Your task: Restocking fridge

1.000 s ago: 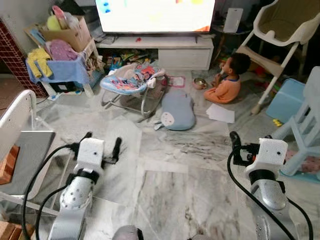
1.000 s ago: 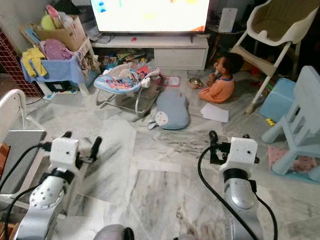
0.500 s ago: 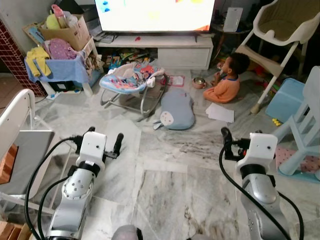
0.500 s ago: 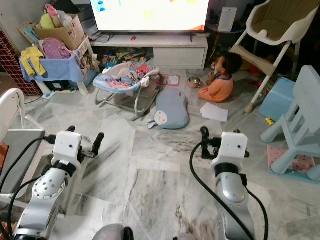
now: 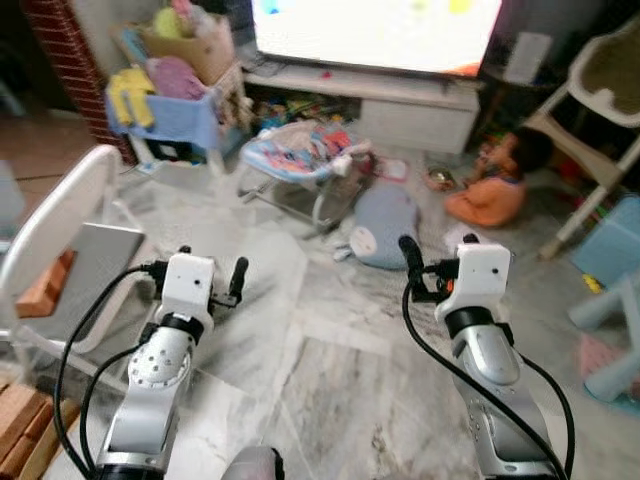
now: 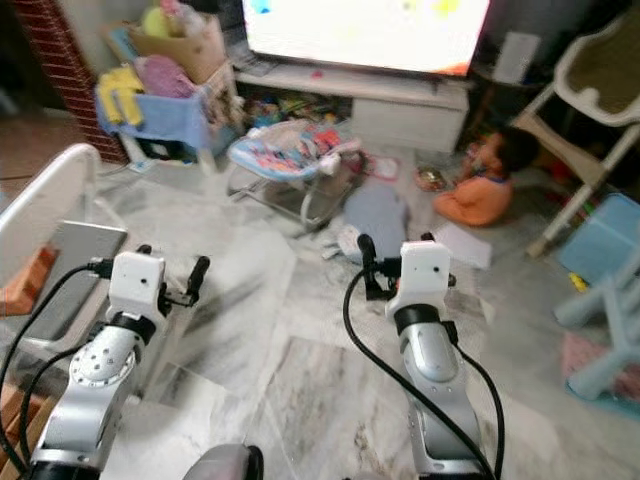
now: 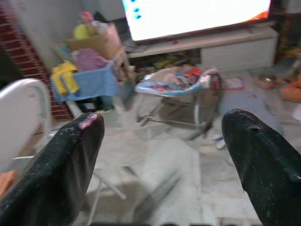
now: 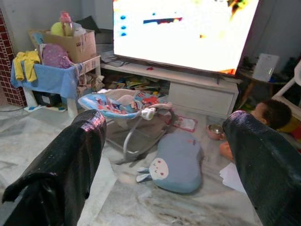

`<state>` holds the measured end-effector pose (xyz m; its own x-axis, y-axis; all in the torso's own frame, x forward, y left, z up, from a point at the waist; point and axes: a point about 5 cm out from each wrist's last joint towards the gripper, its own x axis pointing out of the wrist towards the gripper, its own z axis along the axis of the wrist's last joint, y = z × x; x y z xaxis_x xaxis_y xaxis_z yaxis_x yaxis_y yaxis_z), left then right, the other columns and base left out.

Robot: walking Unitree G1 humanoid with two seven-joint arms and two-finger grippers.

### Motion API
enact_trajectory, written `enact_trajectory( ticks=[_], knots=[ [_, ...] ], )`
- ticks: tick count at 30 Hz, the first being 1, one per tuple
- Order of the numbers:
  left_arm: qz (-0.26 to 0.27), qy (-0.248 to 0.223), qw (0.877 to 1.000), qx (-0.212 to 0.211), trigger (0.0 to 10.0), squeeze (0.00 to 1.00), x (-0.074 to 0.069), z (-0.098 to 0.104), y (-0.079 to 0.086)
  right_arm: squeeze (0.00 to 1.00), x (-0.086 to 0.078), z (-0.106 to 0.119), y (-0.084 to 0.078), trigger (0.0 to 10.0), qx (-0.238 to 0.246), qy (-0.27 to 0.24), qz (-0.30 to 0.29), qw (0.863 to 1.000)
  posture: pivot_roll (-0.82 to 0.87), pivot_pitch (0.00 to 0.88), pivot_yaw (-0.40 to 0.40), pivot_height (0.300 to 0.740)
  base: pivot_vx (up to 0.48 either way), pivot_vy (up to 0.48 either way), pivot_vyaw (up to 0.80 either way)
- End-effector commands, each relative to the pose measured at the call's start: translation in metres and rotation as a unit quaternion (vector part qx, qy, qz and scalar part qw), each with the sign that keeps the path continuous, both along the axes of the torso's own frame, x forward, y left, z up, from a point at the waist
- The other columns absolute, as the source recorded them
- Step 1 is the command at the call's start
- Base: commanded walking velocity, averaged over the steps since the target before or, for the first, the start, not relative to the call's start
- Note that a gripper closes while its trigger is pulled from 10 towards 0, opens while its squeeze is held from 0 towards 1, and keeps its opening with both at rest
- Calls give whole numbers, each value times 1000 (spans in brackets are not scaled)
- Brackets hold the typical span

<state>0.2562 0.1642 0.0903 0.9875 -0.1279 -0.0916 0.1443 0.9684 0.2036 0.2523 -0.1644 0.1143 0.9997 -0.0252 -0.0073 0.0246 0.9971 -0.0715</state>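
I stand in a living room with a marble floor (image 5: 320, 360). My left gripper (image 5: 212, 260) is held out well above the floor, open, with nothing between its fingers (image 7: 70, 155). My right gripper (image 5: 438, 246) is raised in front of me at the same height, open and empty too; its fingers (image 8: 66, 160) frame a baby bouncer and a blue cushion beyond. Both silver arms reach forward with black cables looping beside them.
A white chair (image 5: 55, 225) stands close on my left. Ahead lie a baby bouncer (image 5: 300, 150) and a blue cushion (image 5: 385, 212); a child (image 5: 497, 190) sits by the TV unit (image 5: 400, 95). A high chair (image 5: 600, 90) and blue plastic chairs (image 5: 615, 320) are on the right.
The whole picture has shifted right and blurred, so the camera has turned left. My right arm has come inward toward the middle; both grippers stay open.
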Motion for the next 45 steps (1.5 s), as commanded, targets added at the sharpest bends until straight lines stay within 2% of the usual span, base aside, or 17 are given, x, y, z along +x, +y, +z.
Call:
enact_trajectory(
  ticks=[1, 9, 17, 21, 24, 27, 30, 31, 34, 35, 36, 37, 41, 42, 43, 44, 45],
  knots=[
    [4, -2, 1000, 4, 10000, 0, 1, 0, -1, 0, 2, -2, -2, 10000, 4, 5, -10, 1000, 36, 0, 10, 740, 0, 0, 800],
    [-2, 1, 1000, 0, 10000, 0, 1, -1, -10, 0, 4, -3, -3, 10000, 2, 7, -12, 1000, 37, 0, 9, 740, 0, 0, 800],
    [64, 22, 998, -2, 10000, 0, -14, -4, 9, 0, -2, -9, -7, 10000, 40, 24, 3, 999, 56, 0, 10, 740, 0, 0, 500],
    [58, 23, 998, 4, 10000, 0, -13, -2, 7, 0, 9, 0, -4, 10000, 24, 6, 22, 999, 60, 0, 6, 740, 0, 0, 0],
    [44, 23, 999, -4, 10000, 0, -13, 0, 5, 0, 11, 0, -11, 10000, 3, 6, -2, 1000, 62, 0, 7, 740, 0, 395, 0],
    [28, 9, 999, 13, 10000, 0, -15, 5, -1, 0, 10, -4, -15, 10000, 3, 19, -9, 1000, 65, 0, 11, 740, 0, 480, 0],
    [53, -2, 998, 39, 10000, 0, -15, 9, 4, 0, 7, -6, -18, 10000, 8, 22, -16, 1000, 63, 0, 16, 740, 0, 475, 0],
    [58, 4, 998, 27, 10000, 1000, -14, 9, 6, 0, 7, -5, -18, 10000, 2, 21, -19, 1000, 63, 0, 17, 740, 0, 450, 0],
    [64, 13, 998, 2, 10000, 1000, -13, 9, 8, 0, 6, -5, -19, 10000, 6, 22, -28, 999, 64, 0, 20, 740, 0, 447, 0],
    [64, 13, 998, 3, 10000, 1000, -13, 10, 9, 773, 6, -6, -20, 10000, 5, 23, -34, 999, 67, 0, 21, 740, 0, 446, 0],
    [62, 14, 998, 3, 10000, 1000, -13, 10, 9, 1000, 6, -7, -19, 10000, 2, 22, -31, 999, 68, 0, 22, 740, 0, 446, 0],
    [57, 16, 998, 1, 10000, 1000, -13, 10, 8, 1000, 7, -8, -16, 10000, 20, 21, -18, 999, 69, 0, 23, 740, 0, 446, 0],
    [45, 24, 999, -4, 10000, 1000, -14, 10, 6, 1000, 9, -8, -17, 10000, 8, 22, -27, 999, 74, 0, 23, 740, 0, 457, 0],
    [45, 22, 999, 0, 10000, 1000, -14, 10, 6, 455, 11, -6, -17, 10000, 6, 4, -31, 999, 75, 0, 23, 740, 0, 465, 0],
    [45, 21, 999, 3, 10000, 1000, -14, 10, 6, 455, 12, -4, -16, 10000, 4, -9, -34, 999, 75, 0, 23, 740, 0, 465, 0],
    [38, 22, 999, -2, 10000, 816, -14, 10, 4, 0, 14, -3, -17, 10000, -17, -1, -42, 999, 78, 0, 21, 740, 0, 465, 0],
    [38, 22, 999, -2, 10000, 816, -14, 10, 4, 0, 14, -3, -17, 10000, -17, -1, -42, 999, 78, 0, 21, 740, 0, 465, 0]
  ],
)
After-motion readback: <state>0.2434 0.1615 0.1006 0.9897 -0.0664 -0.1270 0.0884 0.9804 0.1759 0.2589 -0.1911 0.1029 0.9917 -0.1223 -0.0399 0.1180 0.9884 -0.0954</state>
